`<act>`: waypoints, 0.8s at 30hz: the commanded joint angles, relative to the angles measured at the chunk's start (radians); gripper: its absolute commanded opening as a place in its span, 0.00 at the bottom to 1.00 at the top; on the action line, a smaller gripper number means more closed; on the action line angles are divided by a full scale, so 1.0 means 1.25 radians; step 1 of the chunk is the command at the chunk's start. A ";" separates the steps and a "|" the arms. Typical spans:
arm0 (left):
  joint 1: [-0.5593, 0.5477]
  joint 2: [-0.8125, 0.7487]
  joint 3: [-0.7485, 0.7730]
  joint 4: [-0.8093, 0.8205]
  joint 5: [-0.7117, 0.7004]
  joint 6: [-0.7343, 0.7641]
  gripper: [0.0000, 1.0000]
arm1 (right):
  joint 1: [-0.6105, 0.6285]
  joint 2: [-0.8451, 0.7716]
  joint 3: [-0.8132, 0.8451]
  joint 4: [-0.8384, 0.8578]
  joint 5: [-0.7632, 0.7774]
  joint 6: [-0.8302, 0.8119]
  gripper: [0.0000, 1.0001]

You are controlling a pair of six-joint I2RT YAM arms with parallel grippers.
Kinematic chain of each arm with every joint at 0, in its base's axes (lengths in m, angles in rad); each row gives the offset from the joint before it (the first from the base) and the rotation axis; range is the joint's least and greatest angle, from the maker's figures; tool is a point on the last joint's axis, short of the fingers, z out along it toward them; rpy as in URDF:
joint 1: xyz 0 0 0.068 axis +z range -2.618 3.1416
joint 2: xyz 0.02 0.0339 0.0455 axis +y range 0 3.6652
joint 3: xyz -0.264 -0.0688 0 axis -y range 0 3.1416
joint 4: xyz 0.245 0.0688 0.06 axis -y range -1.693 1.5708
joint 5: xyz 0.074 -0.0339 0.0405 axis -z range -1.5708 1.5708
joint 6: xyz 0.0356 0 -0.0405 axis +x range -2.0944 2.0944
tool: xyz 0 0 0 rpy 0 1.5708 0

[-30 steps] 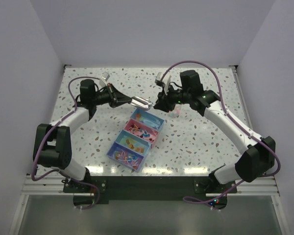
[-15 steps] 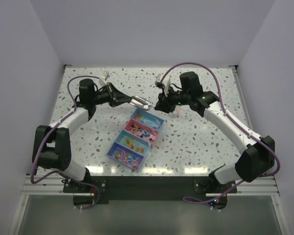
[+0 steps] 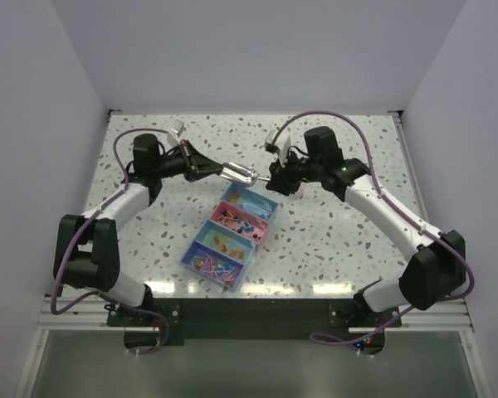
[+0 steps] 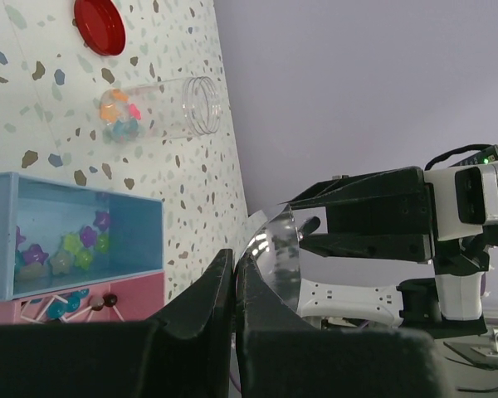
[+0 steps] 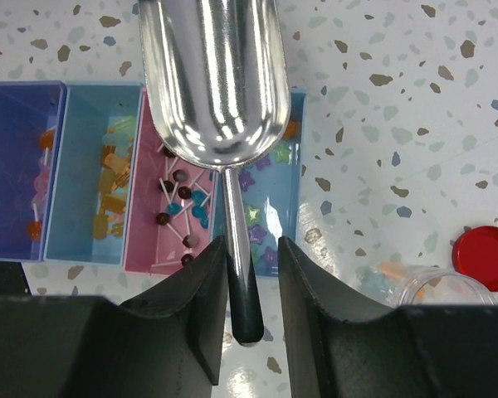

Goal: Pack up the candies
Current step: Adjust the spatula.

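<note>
A shiny metal scoop [image 3: 239, 174] hangs in the air over the far end of the four-compartment tray [image 3: 202, 225]. My left gripper [image 4: 235, 257] is shut on the thin rim of the scoop [image 4: 278, 265]. My right gripper [image 5: 253, 245] is open around the scoop's dark handle [image 5: 242, 282]. Its left finger touches the handle and its right finger stands apart. The scoop bowl [image 5: 216, 75] looks empty. Candies lie in the tray: stars [image 5: 266, 217], lollipops [image 5: 178, 199] and orange pieces [image 5: 112, 178]. More candies [image 4: 120, 116] sit in a clear jar [image 4: 174, 108] lying on its side.
A round red lid [image 5: 484, 257] lies on the speckled table beside the jar [image 5: 432, 286], to the right of the tray [image 5: 25, 84]. White walls stand round the table on three sides.
My right gripper has shifted slightly along the scoop's handle end. The left arm and the scoop have hardly moved.
</note>
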 commanded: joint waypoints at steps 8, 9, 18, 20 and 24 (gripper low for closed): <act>0.001 -0.025 -0.005 0.018 0.021 0.006 0.00 | -0.004 -0.042 0.018 0.021 -0.029 0.004 0.27; 0.001 -0.025 -0.004 0.018 0.022 0.007 0.00 | -0.006 -0.041 0.024 0.018 -0.046 0.004 0.29; 0.001 -0.025 0.000 0.009 0.022 0.014 0.00 | -0.006 -0.014 0.037 0.016 -0.094 0.004 0.31; 0.001 -0.027 0.002 0.009 0.026 0.014 0.00 | -0.006 -0.010 0.039 0.019 -0.096 0.005 0.31; 0.001 -0.023 0.002 0.009 0.029 0.014 0.00 | -0.004 0.002 0.047 0.023 -0.098 0.005 0.28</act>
